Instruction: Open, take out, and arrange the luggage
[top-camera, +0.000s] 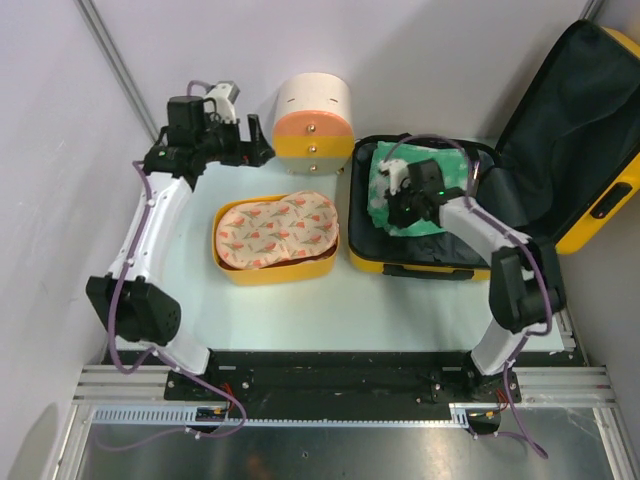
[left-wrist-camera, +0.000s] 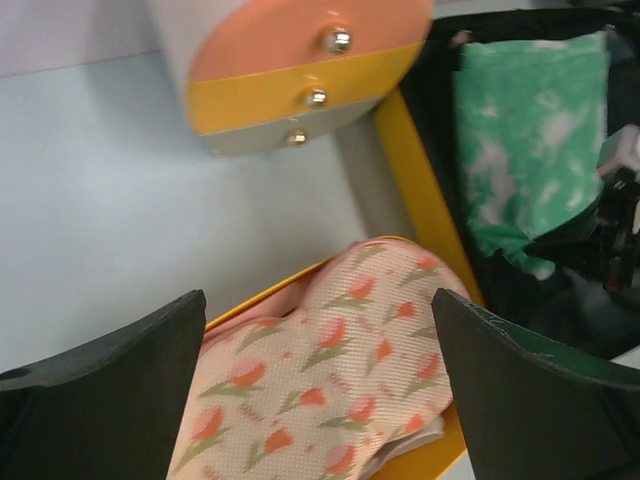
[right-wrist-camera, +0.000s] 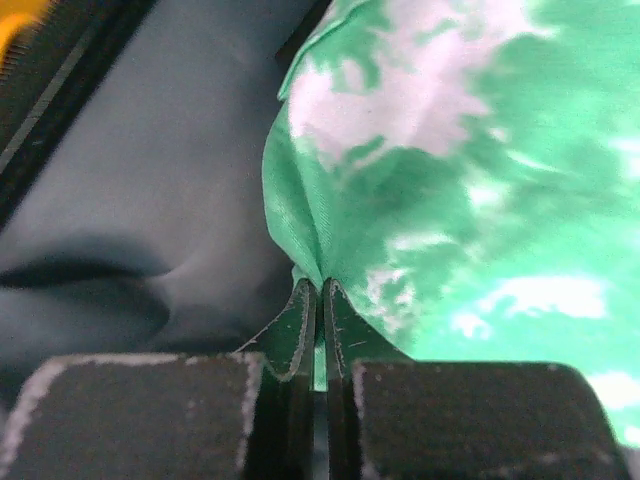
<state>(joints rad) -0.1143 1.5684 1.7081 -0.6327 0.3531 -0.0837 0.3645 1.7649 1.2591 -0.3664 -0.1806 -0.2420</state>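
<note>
Here, at the far left, the left gripper (top-camera: 255, 140) hangs with its fingers spread wide and nothing between them. It is near the cylinder (top-camera: 313, 115) and above the far end of the tub (top-camera: 275, 272), where a floral cloth (top-camera: 280, 228) lies. Just right of the tub, the luggage (top-camera: 420, 262) sits open on the right half of the table (top-camera: 200, 300), with its base flat and its lid (top-camera: 570, 130) leaning up and away to the right. A green cloth (top-camera: 455, 165) lies in the base. The right gripper (right-wrist-camera: 321, 300) is down on it, fingers pressed together on a fold at the cloth's near-left edge, so the thin fabric is pinched. From those fingers the bulk of the cloth runs right and farther back over the dark lining (right-wrist-camera: 130, 200). Its long axis is hard to judge, since the arm hides much of it from above. The right arm is plainly the nearer one. The lift probably has to go up and left over the base's wall, and so small a pinch may slip.
</note>
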